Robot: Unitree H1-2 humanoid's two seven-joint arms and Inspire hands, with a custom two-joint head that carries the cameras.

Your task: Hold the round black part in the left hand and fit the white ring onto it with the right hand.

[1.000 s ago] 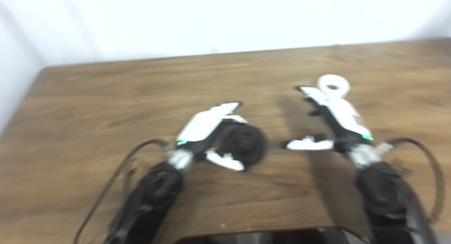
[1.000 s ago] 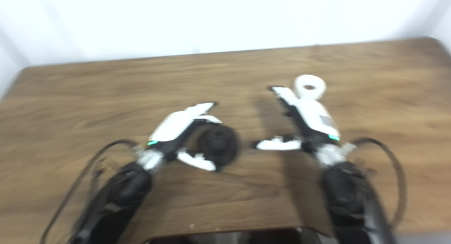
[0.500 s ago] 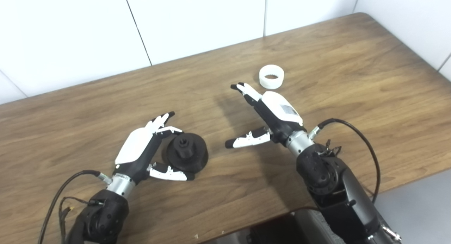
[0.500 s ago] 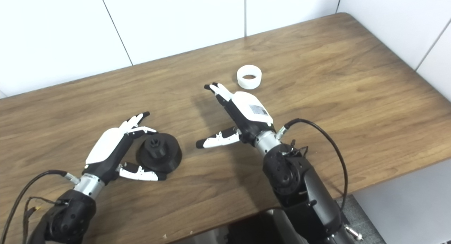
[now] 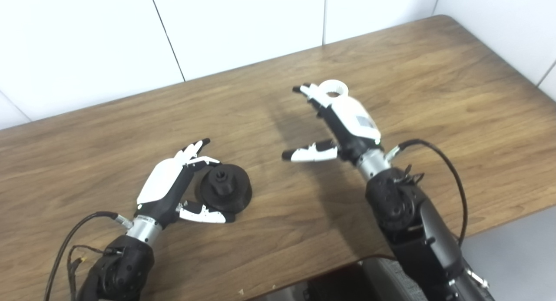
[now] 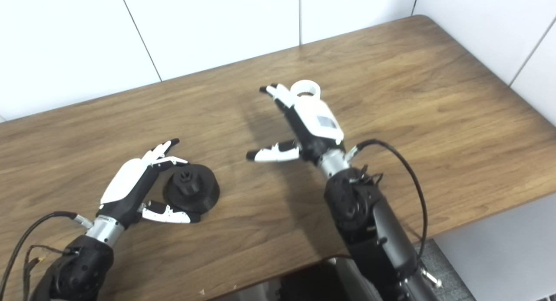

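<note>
Meanwhile the right hand (image 5: pixel 343 123) hovers with fingers spread, holding nothing, its fingertips beside the white ring (image 5: pixel 333 88) on the far table (image 5: pixel 456 88). Left hand (image 5: pixel 173 183), fingers apart, cups the round black part (image 5: pixel 226 190) nearer left.

One round black part (image 5: pixel 226 189), one white ring (image 5: pixel 333 87), one wooden table (image 5: pixel 456 97), two robot hands: left robot hand (image 5: pixel 173 183), right robot hand (image 5: pixel 343 123)

A brown wooden table (image 5: pixel 456 88) with dark grain fills most of the view; its far right corner is rounded. Behind it stands a white wall (image 5: pixel 87 40) of large panels with thin dark seams between them. Beyond the table's near right edge a patch of grey floor (image 5: pixel 517 244) shows. A few pale specks lie near the front edge.
</note>
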